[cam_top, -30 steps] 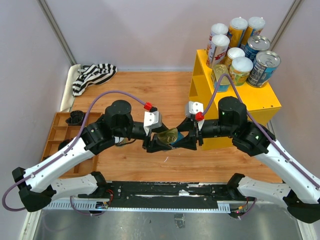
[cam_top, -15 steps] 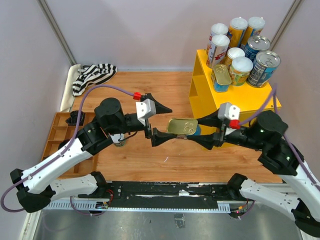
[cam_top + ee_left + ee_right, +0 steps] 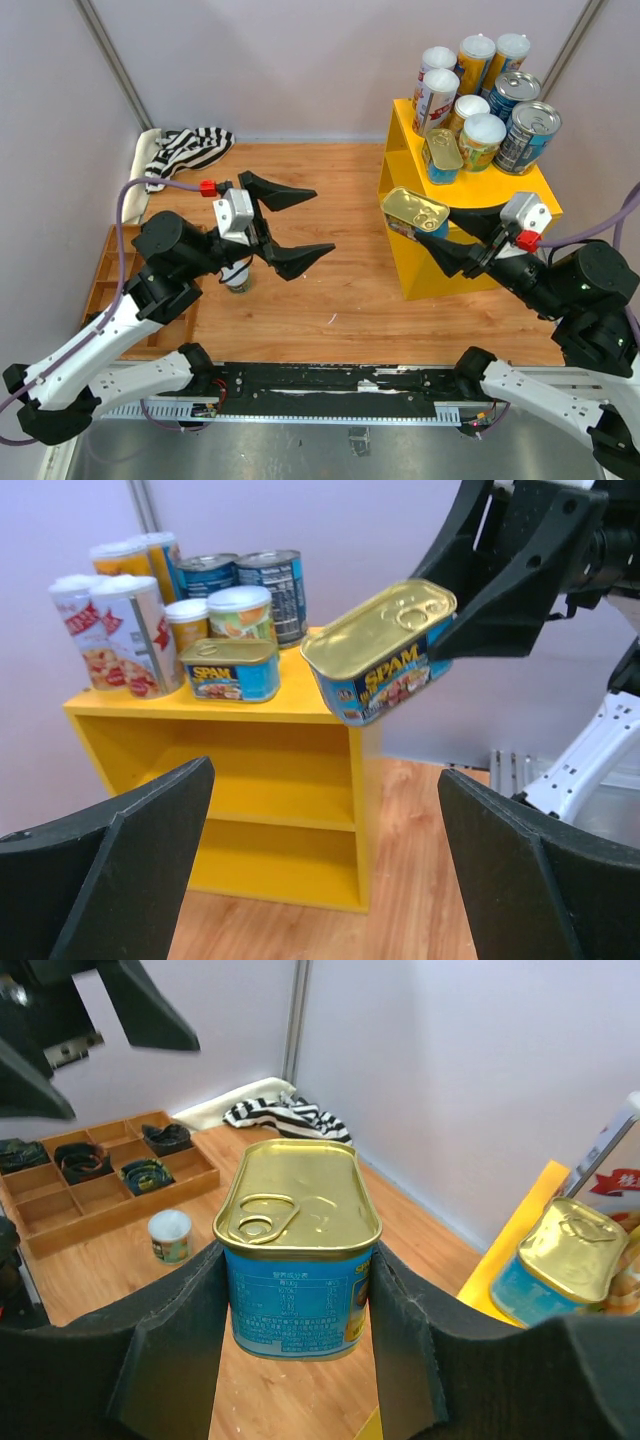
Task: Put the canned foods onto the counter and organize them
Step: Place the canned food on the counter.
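Note:
My right gripper [image 3: 432, 236] [image 3: 298, 1272] is shut on a blue Spam tin [image 3: 414, 212] [image 3: 384, 652] [image 3: 298, 1245] with a gold pull-tab lid. It holds the tin in the air, slightly tilted, at the front left corner of the yellow counter [image 3: 505, 200] [image 3: 250, 770] [image 3: 502, 1248]. On the counter's top stand several cans: tall white-lidded tubes [image 3: 437, 95], blue silver-topped cans [image 3: 527, 135] and another Spam tin [image 3: 441, 155] [image 3: 231, 668]. A small white-lidded can [image 3: 237, 276] [image 3: 170, 1237] stands on the wooden table. My left gripper [image 3: 322, 220] [image 3: 325, 780] hangs wide open and empty above the table.
A brown compartment tray [image 3: 112, 268] [image 3: 100, 1185] with dark lumps lies at the table's left edge. A black-and-white striped cloth [image 3: 186, 150] [image 3: 285, 1115] is bunched in the far left corner. Walls close in the back and both sides.
The left gripper let go of the Spam tin, opened wide and rose. The right gripper carried the tin right and up to the counter's corner.

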Motion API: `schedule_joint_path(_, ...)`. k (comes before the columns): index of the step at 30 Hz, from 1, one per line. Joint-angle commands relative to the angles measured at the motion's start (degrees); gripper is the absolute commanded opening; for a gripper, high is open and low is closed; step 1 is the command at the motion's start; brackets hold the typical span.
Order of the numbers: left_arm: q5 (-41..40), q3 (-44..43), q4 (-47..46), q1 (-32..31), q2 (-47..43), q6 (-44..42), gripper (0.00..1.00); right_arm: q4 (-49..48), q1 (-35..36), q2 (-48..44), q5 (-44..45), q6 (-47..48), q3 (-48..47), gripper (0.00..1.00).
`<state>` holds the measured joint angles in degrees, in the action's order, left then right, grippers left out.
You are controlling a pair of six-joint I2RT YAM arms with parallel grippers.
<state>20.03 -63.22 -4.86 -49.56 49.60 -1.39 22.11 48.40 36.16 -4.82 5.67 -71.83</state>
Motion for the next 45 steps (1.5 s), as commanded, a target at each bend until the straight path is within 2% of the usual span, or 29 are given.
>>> schedule_joint_path(1,3.74,3.39,-4.17,0.39,2.12,4.67,1.00,-0.67,0.16,0.57,1.72,2.69,-6.40,0.01)
schedule_joint_path(5,6.39,4.07,-5.52,0.47,4.06,6.55,1.00,5.43,0.12,7.53,-4.52,2.32,-13.31,0.01)
schedule_joint_path(10,6.16,4.35,-5.13,1.19,2.67,6.14,1.00,6.62,-0.74,14.42,-16.14,1.05,-18.39,0.01)
schedule_joint_path(13,6.25,5.17,-4.87,1.39,1.41,6.26,1.00,6.19,-6.42,17.87,-26.14,-1.63,-21.72,0.01)
schedule_joint_path(15,6.44,5.74,-4.95,1.48,0.85,6.45,1.00,1.40,-15.26,19.40,-38.22,-7.35,-21.51,0.01)
schedule_joint_path(17,6.52,6.19,-4.95,1.48,0.32,6.63,1.00,-11.35,-26.10,20.20,-51.66,-19.15,-18.18,0.01)
schedule_joint_path(19,6.52,6.58,-4.98,1.53,-0.28,6.66,1.00,-25.16,-32.69,19.95,-58.35,-31.44,-13.74,0.01)
schedule_joint_path(24,6.70,6.87,-4.24,1.57,-1.10,6.22,1.00,-24.15,-36.66,16.84,-59.92,-29.86,-11.25,0.01)
schedule_joint_path(32,8.99,6.97,-4.99,1.57,0.46,6.65,1.00,-27.46,-43.30,13.35,-70.20,-31.10,-9.13,0.01)
schedule_joint_path(36,10.00,6.69,-5.15,1.66,1.32,7.08,1.00,-28.04,-46.87,15.08,-70.19,-31.47,-9.38,0.01)
schedule_joint_path(40,10.55,6.40,-5.10,1.66,1.90,7.28,1.00,-37.18,-49.23,19.33,-72.88,-39.53,-8.22,0.01)
schedule_joint_path(45,10.46,7.02,-5.22,1.66,1.53,7.36,1.00,-39.06,-53.19,17.72,-74.46,-39.21,-6.08,0.01)
